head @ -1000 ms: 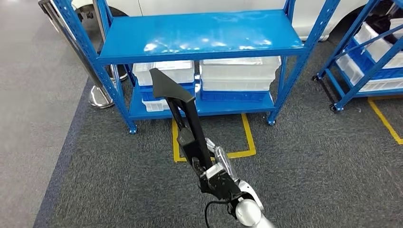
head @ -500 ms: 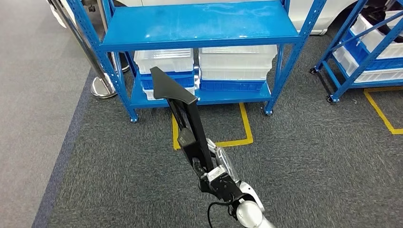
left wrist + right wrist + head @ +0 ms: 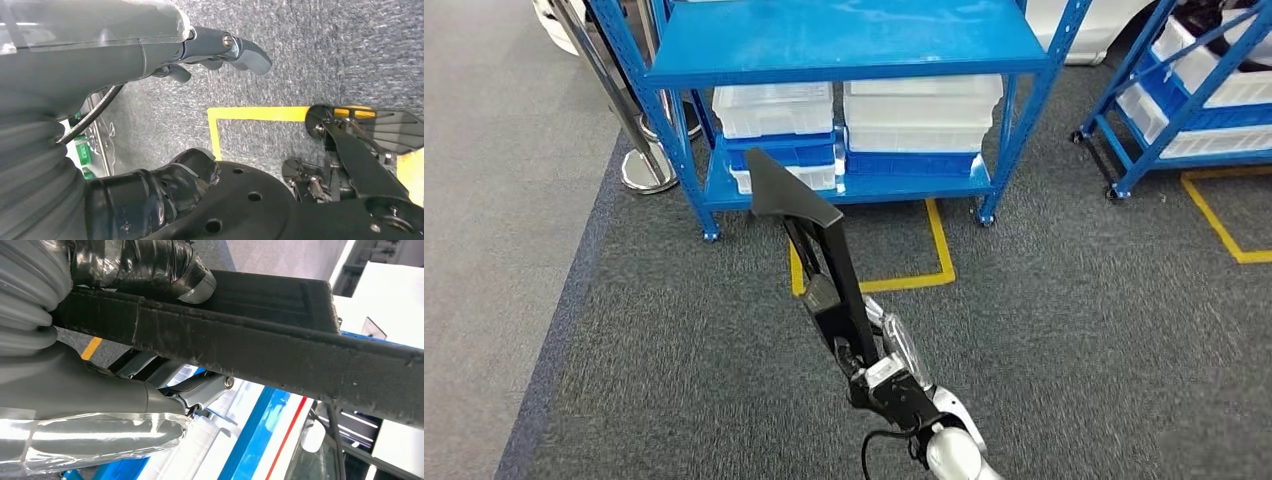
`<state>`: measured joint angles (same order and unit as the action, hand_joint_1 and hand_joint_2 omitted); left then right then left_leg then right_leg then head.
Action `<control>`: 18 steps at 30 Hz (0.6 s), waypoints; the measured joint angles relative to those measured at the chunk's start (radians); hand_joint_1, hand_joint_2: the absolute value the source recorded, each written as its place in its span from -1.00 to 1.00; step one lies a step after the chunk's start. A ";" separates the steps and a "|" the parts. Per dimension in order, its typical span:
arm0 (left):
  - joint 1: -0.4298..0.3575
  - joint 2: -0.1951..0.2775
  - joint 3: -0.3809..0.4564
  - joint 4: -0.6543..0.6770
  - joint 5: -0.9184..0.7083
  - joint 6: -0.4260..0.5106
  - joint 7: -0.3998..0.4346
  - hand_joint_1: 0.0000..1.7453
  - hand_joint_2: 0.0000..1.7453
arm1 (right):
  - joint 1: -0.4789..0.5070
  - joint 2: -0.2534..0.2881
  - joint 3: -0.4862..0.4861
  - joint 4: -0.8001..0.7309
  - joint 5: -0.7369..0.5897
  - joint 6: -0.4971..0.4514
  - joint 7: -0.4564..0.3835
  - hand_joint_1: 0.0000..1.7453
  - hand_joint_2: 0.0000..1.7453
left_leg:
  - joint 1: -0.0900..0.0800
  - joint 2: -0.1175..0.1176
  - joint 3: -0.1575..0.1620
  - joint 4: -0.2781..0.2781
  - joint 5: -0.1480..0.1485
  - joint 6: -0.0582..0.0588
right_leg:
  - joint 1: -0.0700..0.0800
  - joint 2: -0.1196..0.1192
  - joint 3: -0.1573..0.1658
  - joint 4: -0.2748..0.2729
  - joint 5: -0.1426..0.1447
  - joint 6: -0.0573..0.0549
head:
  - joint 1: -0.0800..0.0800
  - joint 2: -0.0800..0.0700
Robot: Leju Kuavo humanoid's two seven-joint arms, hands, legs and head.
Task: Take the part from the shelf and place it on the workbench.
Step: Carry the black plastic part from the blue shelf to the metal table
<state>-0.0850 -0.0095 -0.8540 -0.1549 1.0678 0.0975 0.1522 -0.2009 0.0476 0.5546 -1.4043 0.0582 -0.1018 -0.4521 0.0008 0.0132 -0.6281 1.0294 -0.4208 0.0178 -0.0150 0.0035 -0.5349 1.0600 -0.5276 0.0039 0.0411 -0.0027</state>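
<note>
Gripping a long black part (image 3: 809, 250), right hand (image 3: 886, 368) holds it upright before the blue shelf (image 3: 834, 45); left hand (image 3: 220, 50) open, holding nothing.

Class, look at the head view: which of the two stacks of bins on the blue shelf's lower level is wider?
The right-hand stack is wider. It spans more of the blue shelf than the narrower left stack beside it.
</note>
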 joint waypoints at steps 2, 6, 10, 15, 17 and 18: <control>0.001 0.000 -0.002 0.000 0.000 0.000 0.000 -1.00 1.00 | 0.001 -0.001 0.000 -0.003 -0.002 0.000 0.000 1.00 1.00 | 0.001 -0.001 -0.009 0.000 0.016 -0.014 | 0.005 0.001 0.000 -0.020 0.000 -0.011 | 0.000 0.000; 0.002 0.001 -0.009 0.002 0.000 0.000 0.001 -1.00 1.00 | 0.002 -0.002 0.001 -0.006 -0.002 0.000 0.000 1.00 1.00 | 0.009 -0.006 -0.053 0.104 -0.090 -0.030 | 0.006 -0.005 -0.030 -0.028 0.034 -0.043 | -0.001 0.000; 0.002 0.001 -0.013 0.002 0.000 0.000 0.001 -1.00 1.00 | 0.005 -0.004 0.001 -0.008 -0.002 -0.003 0.000 1.00 1.00 | 0.009 -0.006 -0.071 0.285 -0.174 -0.031 | 0.017 -0.007 -0.073 -0.025 0.066 -0.051 | -0.002 0.000; 0.000 0.004 -0.016 0.002 -0.001 0.004 0.001 -1.00 1.00 | 0.006 -0.007 0.002 -0.016 -0.003 -0.015 -0.001 1.00 1.00 | -0.004 -0.007 0.133 0.003 -0.101 -0.001 | 0.024 -0.007 -0.104 -0.021 0.096 -0.042 | -0.001 0.000; -0.001 0.005 -0.018 0.002 -0.001 0.005 0.001 -1.00 1.00 | 0.006 -0.008 0.002 -0.022 -0.004 -0.018 -0.003 1.00 1.00 | -0.009 -0.007 0.147 -0.040 -0.105 0.005 | 0.022 -0.009 -0.108 -0.025 0.111 -0.031 | -0.001 0.000; -0.002 0.004 -0.019 0.002 0.000 0.005 0.001 -1.00 1.00 | 0.007 -0.008 0.002 -0.024 -0.004 -0.018 -0.004 1.00 1.00 | -0.007 -0.005 0.146 -0.047 -0.097 0.009 | 0.021 -0.009 -0.110 -0.026 0.114 -0.025 | -0.001 0.000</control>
<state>-0.0869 -0.0055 -0.8725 -0.1530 1.0674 0.1025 0.1535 -0.1940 0.0392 0.5570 -1.4284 0.0546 -0.1199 -0.4558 -0.0060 0.0081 -0.4817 0.9819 -0.5183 0.0270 0.0059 -0.0056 -0.6447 1.0336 -0.4139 -0.0216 0.0399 -0.0027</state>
